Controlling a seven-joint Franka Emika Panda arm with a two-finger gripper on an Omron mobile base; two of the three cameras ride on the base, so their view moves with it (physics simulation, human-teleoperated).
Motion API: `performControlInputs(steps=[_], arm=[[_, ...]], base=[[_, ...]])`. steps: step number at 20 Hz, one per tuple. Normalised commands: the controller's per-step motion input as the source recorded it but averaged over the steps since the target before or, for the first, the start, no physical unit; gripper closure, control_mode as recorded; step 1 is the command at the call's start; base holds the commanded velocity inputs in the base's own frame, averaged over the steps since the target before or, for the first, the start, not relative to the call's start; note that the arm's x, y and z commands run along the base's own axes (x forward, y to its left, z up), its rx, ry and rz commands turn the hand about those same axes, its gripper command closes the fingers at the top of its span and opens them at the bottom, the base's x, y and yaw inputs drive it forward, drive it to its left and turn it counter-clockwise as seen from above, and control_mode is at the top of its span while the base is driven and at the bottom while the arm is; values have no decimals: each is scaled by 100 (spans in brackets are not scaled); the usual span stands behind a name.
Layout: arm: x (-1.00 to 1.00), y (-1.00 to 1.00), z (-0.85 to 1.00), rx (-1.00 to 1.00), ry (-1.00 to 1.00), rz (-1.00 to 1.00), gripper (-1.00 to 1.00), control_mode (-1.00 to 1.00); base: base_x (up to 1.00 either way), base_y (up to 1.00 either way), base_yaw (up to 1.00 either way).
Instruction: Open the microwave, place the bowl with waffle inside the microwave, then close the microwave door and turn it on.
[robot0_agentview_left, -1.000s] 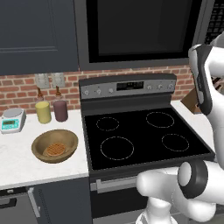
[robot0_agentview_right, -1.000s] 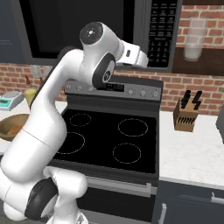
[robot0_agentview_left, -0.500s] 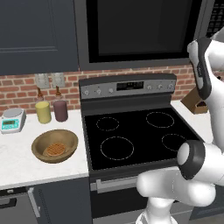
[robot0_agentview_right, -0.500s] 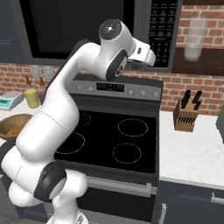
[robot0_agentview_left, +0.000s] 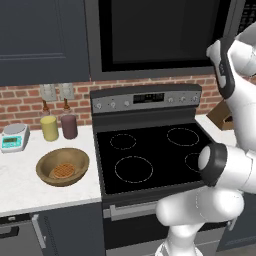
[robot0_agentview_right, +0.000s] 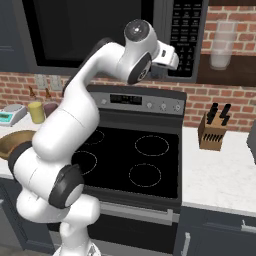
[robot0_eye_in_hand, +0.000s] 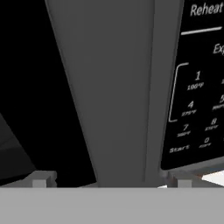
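Arm (robot0_agentview_right: 90, 85) now nearer microwave (robot0_agentview_right: 100, 35) keypad (robot0_agentview_right: 186, 30)

Sitting below, a black-topped stove (robot0_agentview_left: 150, 150) with four ring burners and a grey control panel (robot0_agentview_left: 145, 101) along its back. Standing side by side on the white counter (robot0_agentview_left: 30, 182) to its left, near the brick wall (robot0_agentview_left: 20, 102): a yellow jar (robot0_agentview_left: 49, 128) and a maroon jar (robot0_agentview_left: 69, 126). Resting further left, a small kitchen scale (robot0_agentview_left: 13, 136). Standing on the right-hand counter, a wooden knife block (robot0_agentview_right: 210, 134) holding black-handled knives. Sitting on a shelf above it, a clear glass jar (robot0_agentview_right: 222, 45).
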Motion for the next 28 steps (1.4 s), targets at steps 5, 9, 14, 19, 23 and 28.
performControlInputs(steps=[5,9,14,19,23,28], arm=[[45,0,-15,0,-2,9,-100,-100],[49,-1,-24,0,-5,11,-100,-100],[49,1,-39,0,-4,10,-100,-100],[67,25,-46,0,-2,10,-100,-100],[84,27,-45,0,0,12,100,-100],[76,30,-41,0,0,11,100,-100]], base=[[0,0,0],[0,0,0],[0,0,0],[0,0,0],[0,0,0],[0,0,0]])
